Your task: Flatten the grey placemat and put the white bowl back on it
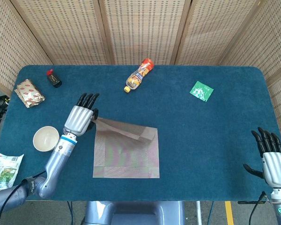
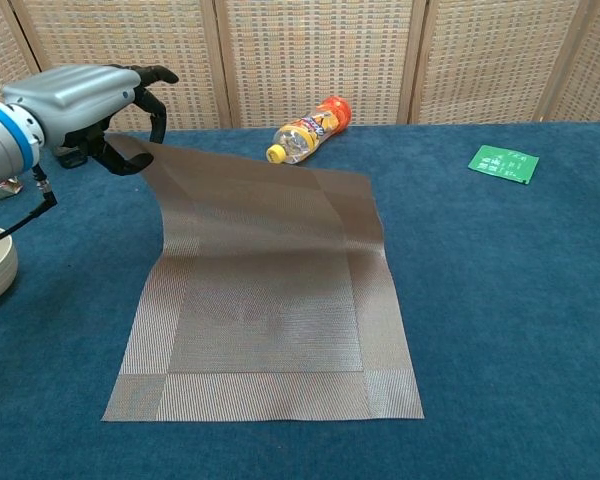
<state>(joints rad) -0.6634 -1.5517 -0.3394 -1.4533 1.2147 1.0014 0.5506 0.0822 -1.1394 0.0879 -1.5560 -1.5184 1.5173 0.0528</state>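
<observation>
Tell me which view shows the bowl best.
Head view: the whole bowl shows from above, standing on the table left of the mat. The chest view catches only its right part at the frame's left edge.

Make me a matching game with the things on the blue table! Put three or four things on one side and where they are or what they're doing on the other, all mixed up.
Things:
1. placemat
2. white bowl
3. bottle
4. green packet

Places or states:
A. lying on its side near the far edge of the table
B. sitting empty on the table by the left arm
C. one corner held up by the left hand
D. lying flat on the right part of the table

Right pairs: 1-C, 2-B, 3-A, 4-D
</observation>
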